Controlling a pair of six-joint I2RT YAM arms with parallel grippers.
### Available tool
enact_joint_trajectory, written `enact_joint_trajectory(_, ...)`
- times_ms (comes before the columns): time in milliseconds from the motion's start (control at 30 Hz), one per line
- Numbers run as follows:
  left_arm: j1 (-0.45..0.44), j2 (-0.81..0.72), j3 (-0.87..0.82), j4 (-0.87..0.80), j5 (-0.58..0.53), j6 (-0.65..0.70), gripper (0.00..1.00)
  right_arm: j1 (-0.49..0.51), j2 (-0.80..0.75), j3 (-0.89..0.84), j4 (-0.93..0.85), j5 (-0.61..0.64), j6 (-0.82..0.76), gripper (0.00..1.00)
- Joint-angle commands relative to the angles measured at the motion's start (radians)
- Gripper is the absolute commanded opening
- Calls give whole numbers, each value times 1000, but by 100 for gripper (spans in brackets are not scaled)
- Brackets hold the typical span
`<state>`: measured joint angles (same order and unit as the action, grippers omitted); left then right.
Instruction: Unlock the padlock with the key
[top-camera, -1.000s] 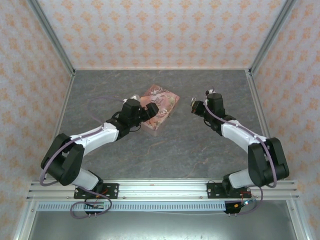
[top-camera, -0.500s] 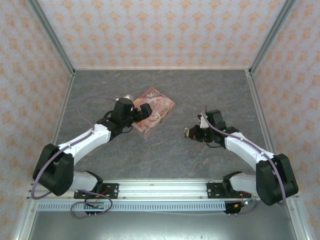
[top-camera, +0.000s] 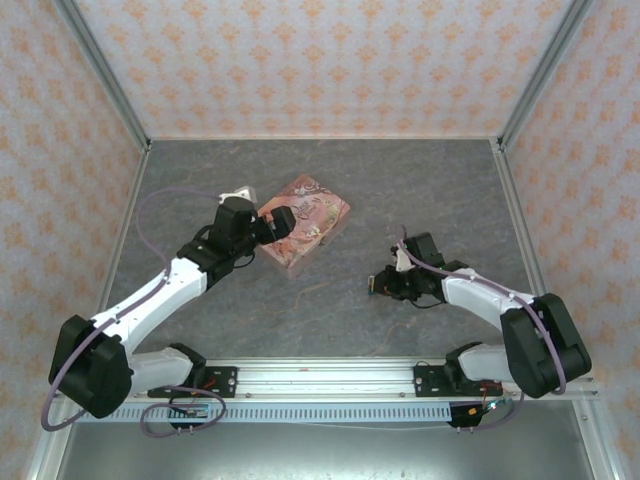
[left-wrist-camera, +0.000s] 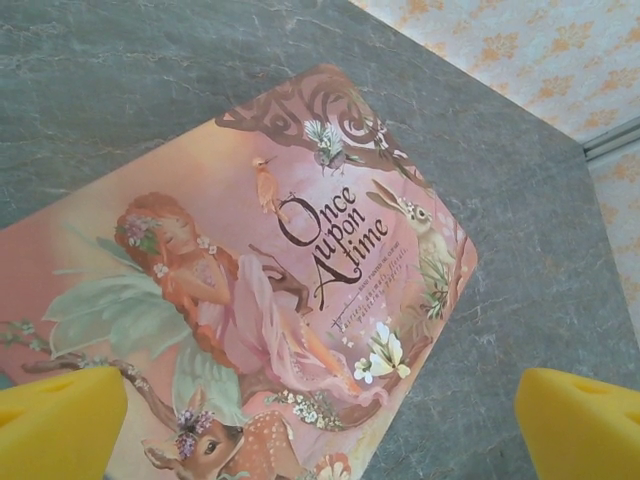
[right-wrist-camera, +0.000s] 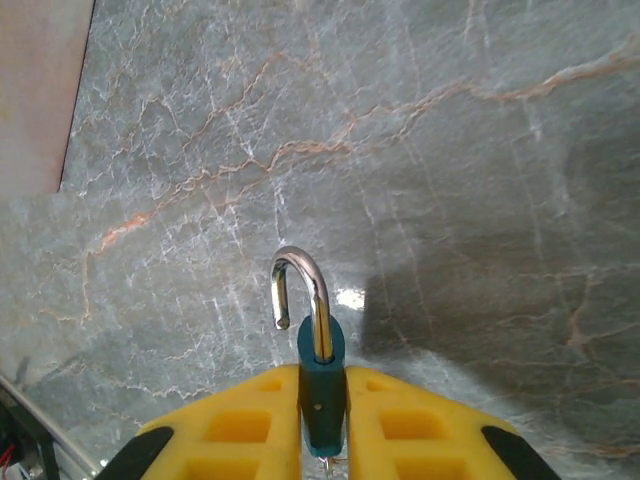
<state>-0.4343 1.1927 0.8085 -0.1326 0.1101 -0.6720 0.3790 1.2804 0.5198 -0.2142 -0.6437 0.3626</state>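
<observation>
low over table, right claw on padlock

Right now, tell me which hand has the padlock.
The right hand, clamped on the teal padlock; the left hand hangs wide open over the pink tin.

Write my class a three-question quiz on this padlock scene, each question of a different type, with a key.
1. True or false: the padlock has its shackle open, one end free of the body.
2. Which hand grips the padlock? A) left B) right
3. Fill in: the left hand, fingers wide apart, hovers above the pink ____.

Key: 1 true; 2 B, the right hand; 3 tin.
</observation>
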Motion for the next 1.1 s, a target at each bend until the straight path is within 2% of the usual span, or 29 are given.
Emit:
enact_joint_trajectory(0, 20, -53, 2, -89, -83, 51, 100, -20, -91, 33, -45, 131, -30, 35)
enact_joint_trajectory(167, 32, -106, 9, -126, -143, 101, 100, -95, -210, 52, -74, 217, -56, 46)
enact_joint_trajectory(300, 41, -164, 13, -168, -245, 132, 100, -111, -305, 107, -111, 364, -113, 57)
enact_joint_trajectory(367, 47, -195, 11, -184, -315, 172, 100, -118, -344, 128, -102, 416, -136, 63)
enact_joint_trajectory(500, 63, -249, -21, -179, -525, 195, 100, -132, -392, 152, -72, 529, -196, 76)
enact_joint_trajectory(567, 71, -264, -50, -145, -620, 221, 100, -142, -400, 146, -39, 592, -230, 82)
enact_joint_trajectory(700, 98, -258, -135, -26, -795, 263, 100, -179, -396, 97, 67, 716, -253, 100)
enact_joint_trajectory(867, 133, -172, -199, 87, -832, 394, 100, -271, -330, 2, 252, 730, -288, 99)
enact_joint_trajectory(933, 144, -136, -210, 102, -850, 408, 100, -293, -276, -15, 315, 716, -312, 99)
enact_joint_trajectory(1067, 174, -100, -279, 232, -772, 489, 100, -321, -131, -37, 485, 669, -337, 99)
